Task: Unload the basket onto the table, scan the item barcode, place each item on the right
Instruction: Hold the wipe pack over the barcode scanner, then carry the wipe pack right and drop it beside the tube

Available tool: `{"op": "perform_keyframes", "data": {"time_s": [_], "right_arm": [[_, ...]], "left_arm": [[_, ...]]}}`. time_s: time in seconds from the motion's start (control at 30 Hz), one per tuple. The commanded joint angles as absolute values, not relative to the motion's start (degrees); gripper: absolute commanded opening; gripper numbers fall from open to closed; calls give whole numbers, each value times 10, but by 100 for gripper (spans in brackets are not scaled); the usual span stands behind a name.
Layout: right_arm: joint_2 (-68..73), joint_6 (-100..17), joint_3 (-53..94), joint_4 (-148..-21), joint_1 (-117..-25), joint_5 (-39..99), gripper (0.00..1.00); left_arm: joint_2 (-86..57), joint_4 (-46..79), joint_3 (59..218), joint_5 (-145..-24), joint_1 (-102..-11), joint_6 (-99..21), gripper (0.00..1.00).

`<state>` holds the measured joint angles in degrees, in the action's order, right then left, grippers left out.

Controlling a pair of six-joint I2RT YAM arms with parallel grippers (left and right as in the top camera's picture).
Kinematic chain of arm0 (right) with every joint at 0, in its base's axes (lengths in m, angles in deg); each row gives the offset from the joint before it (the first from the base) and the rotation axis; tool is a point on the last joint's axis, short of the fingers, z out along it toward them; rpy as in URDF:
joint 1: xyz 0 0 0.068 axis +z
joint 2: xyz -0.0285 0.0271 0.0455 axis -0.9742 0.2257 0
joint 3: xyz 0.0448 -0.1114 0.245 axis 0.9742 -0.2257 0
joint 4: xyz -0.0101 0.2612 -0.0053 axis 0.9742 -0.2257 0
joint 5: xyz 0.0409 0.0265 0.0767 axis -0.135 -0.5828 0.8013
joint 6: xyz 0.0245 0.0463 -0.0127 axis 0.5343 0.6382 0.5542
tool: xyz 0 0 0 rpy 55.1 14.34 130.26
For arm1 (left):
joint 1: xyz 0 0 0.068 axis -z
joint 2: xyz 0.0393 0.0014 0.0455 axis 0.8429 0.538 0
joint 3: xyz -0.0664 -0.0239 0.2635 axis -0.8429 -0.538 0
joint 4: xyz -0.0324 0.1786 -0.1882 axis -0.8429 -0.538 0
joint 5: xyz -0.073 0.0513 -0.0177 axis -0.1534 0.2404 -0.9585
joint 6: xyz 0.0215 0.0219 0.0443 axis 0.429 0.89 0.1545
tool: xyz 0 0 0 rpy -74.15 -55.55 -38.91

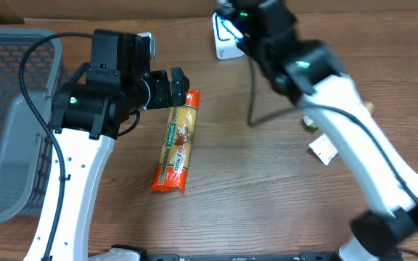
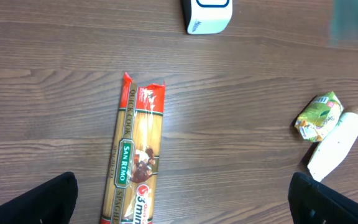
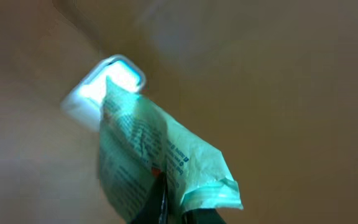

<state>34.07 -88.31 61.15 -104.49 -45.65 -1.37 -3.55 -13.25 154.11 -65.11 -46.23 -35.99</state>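
Green packet (image 3: pixel 160 155) — crumpled, printed — near white scanner (image 3: pixel 92 93).

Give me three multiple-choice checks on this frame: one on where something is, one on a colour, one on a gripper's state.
1. The spaghetti pack lies:
A in the basket
B on the table
C on the scanner

2. The packet held by the right gripper is:
A green
B blue
C black

3. The left gripper is:
A shut on the spaghetti pack
B open and empty
C shut on the scanner

Answers:
1 B, it lies flat on the wood.
2 A, the right wrist view shows green wrapping.
3 B, its fingers stand wide apart with nothing between them.
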Motion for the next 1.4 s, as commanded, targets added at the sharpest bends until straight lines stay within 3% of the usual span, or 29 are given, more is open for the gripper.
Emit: {"op": "perform_keyframes", "data": {"time_s": [0.0, 0.1, 0.2, 0.63, 0.67, 0.73, 0.83, 0.97, 1.07, 1.27, 1.37], "right_arm": [[324, -654, 612, -1161, -487, 192, 4], [329, -646, 604, -1282, -531, 261, 4], [334, -646, 546, -1319, -590, 237, 4], [337, -600, 310, -1216, -811, 222, 4], [337, -597, 305, -1207, -818, 222, 7], [337, -597, 304, -1200, -831, 222, 46], [337, -597, 304, -1190, -836, 224, 58], [337, -597, 318, -1184, -836, 285, 100], [333, -597, 339, -1189, -836, 369, 100], [331, -597, 359, -1175, -826, 726, 100], [333, -597, 356, -1137, -800, 773, 100]], "left_arm": [[-35, -131, 1544, -656, -462, -361, 100], [-35, -131, 1544, -656, -462, -361, 99], [-35, -131, 1544, -656, -462, -361, 100], [-35, -131, 1544, -656, -462, -361, 100], [-35, -131, 1544, -656, -462, -361, 100], [-35, -131, 1544, -656, -462, -361, 100], [-35, -131, 1544, -656, -462, -361, 100], [-35, -131, 1544, -656, -462, -361, 99], [-35, -131, 1544, -656, -462, -361, 100], [-35, -131, 1544, -656, -462, -361, 100], [-35, -131, 1544, -656, -462, -361, 100]]}}
